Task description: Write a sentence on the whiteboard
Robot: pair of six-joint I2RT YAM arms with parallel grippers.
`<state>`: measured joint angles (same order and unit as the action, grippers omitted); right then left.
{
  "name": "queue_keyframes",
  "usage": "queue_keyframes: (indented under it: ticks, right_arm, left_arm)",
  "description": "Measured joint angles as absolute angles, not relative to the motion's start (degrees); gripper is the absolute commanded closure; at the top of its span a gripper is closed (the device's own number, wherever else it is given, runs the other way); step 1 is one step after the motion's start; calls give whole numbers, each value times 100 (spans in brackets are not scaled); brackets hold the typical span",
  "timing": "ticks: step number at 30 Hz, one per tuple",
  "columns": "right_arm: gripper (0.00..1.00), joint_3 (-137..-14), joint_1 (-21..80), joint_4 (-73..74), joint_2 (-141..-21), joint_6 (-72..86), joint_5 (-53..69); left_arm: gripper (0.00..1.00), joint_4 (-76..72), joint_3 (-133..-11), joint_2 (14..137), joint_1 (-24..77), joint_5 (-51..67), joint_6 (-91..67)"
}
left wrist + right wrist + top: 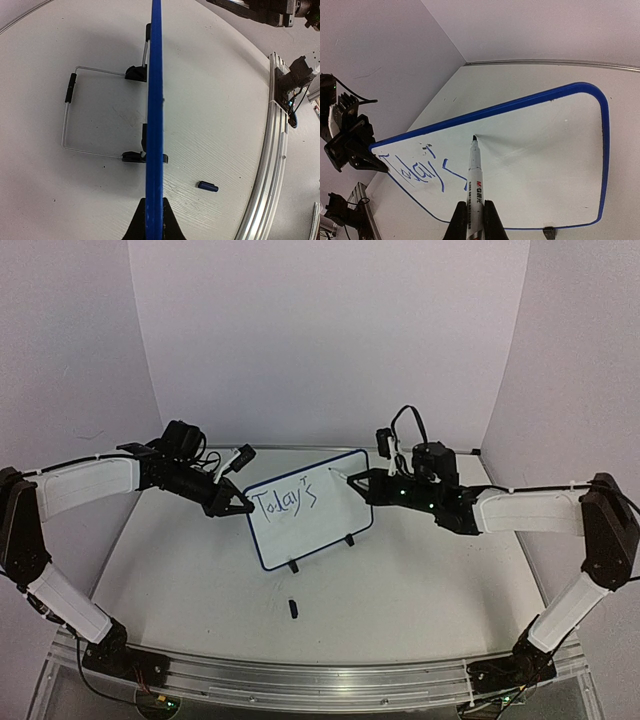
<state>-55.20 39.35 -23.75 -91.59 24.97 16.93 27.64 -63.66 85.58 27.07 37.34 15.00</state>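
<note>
The whiteboard, white with a blue rim, stands tilted on its wire stand at the table's middle. The sentence reads only "Today's" at the board's upper left; it also shows in the right wrist view. My left gripper is shut on the board's left edge, seen edge-on as a blue strip. My right gripper is shut on a white marker pen, its dark tip touching or just off the board to the right of the word.
The dark pen cap lies on the table in front of the board, and shows in the left wrist view. Black clip feet hold the board's base. An aluminium rail runs along the near table edge.
</note>
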Motion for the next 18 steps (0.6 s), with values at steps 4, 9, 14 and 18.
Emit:
queue_keyframes:
  ticks: [4,9,14,18]
  right_arm:
    - [100,-5575,3879,-2440,-9284,2517,1809]
    - [100,-5599,3854,-2464,-9345,2517,1944]
    - [100,-5599,3854,-2480,-9382,2515,2073]
    - [100,-5599,3854,-2482,-9384,2515,2137]
  left_arm:
    - [100,2764,-6366,8558,2707,3734,1498]
    - [100,2764,-6368,8558,2707,3734,1494]
    - [100,2764,-6368,8558,2707,3734,1492]
    - [100,2764,-6368,8558,2707,3734,1496]
